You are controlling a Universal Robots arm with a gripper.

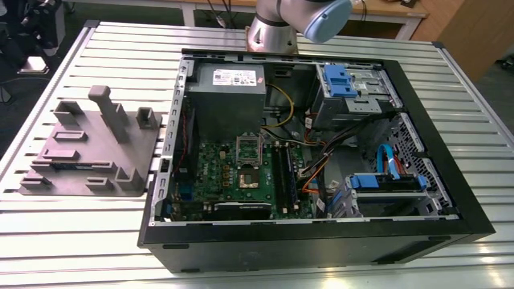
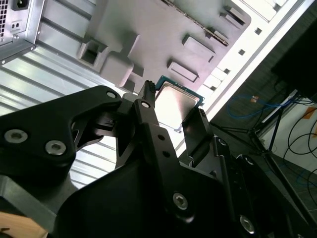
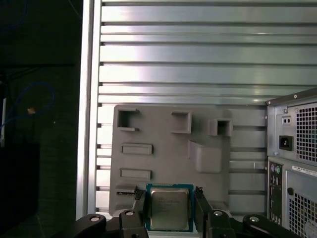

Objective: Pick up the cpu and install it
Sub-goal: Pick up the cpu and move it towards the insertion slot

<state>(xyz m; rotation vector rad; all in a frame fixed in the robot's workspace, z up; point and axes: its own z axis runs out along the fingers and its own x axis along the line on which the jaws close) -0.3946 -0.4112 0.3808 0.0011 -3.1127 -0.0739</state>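
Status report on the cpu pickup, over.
Hand shut on the cpu, held above the grey tray. Cpu not yet in the motherboard socket. Nothing blocking seen.

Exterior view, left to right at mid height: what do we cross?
Grey plastic tray → CPU socket → memory slots → blue drive caddy

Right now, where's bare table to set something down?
Bare table slats between tray and far edge; also the corner below it, left of the case, in the exterior view. Crowded: tray blocks, case interior. Fingers hold the cpu.
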